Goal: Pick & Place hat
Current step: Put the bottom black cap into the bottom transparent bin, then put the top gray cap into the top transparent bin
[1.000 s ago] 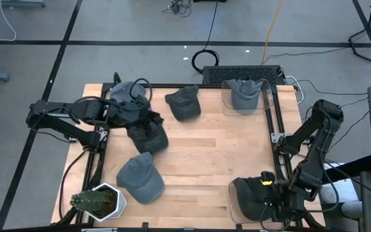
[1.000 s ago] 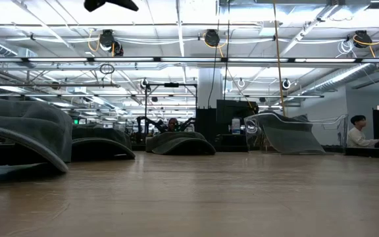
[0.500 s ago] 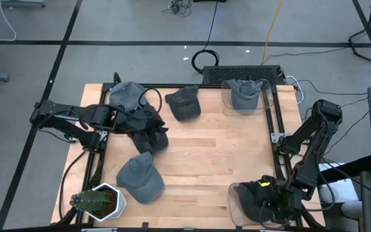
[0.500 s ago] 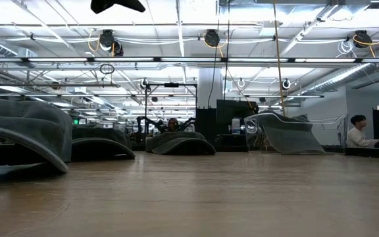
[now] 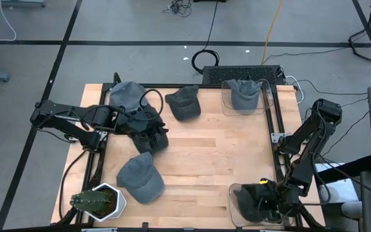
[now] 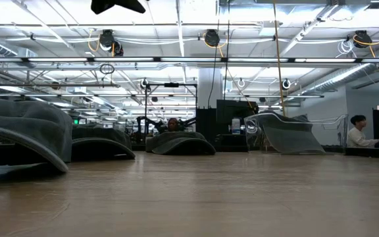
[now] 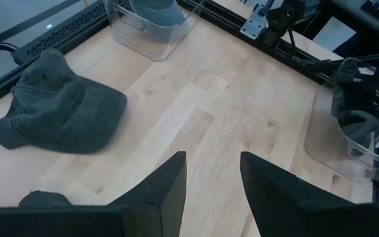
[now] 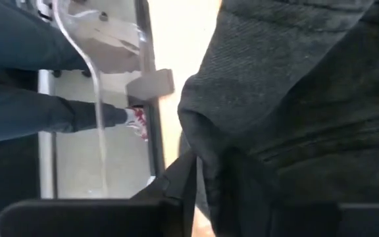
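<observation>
Resting apparently inside clear tray (image 5: 236,207), right claw (image 5: 263,205) meets hat (image 8: 295,99).

The left gripper (image 5: 152,132) is held left of centre, fingers (image 7: 166,191) parted. The right gripper (image 5: 263,200) is lowered at bottom right, its arm folded.

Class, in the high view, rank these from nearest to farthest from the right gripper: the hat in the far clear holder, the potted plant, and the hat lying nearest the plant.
From the right gripper, near right corner:
1. Hat nearest the plant, near left.
2. Hat in the far clear holder, far right.
3. Potted plant, near left corner.
</observation>
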You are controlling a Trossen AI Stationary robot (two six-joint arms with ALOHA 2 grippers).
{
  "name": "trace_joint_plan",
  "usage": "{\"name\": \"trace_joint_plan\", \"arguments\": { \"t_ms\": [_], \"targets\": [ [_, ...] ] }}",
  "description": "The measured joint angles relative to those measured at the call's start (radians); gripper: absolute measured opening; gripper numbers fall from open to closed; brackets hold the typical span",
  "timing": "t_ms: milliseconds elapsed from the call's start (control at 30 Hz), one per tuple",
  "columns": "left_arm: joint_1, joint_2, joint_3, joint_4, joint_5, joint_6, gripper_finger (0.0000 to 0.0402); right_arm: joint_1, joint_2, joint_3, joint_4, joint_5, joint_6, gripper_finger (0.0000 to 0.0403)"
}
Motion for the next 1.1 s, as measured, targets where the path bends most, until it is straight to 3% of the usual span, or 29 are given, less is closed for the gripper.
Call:
{"name": "trace_joint_plan", "arguments": {
  "t_ms": [233,633,800,1100],
  "targets": [
    [0.000,0.000,0.000,0.000,0.000,0.001,0.0152,0.000,-0.095,-0.003,-0.036,-0.042,0.058,0.0102],
    [-0.005,0.000,0.000,0.000,0.000,-0.002,0.0152,-0.002,-0.279,-0.003,-0.236,0.017,0.065,0.0096],
    [-0.016,0.000,-0.002,0.028,0.000,-0.058,0.0152,-0.002,-0.329,-0.003,-0.258,0.195,0.065,0.0096],
    [-0.024,0.000,-0.002,0.270,0.000,-0.080,0.0152,-0.031,-0.355,-0.002,-0.266,0.509,-0.036,0.0096]
  ]
}}
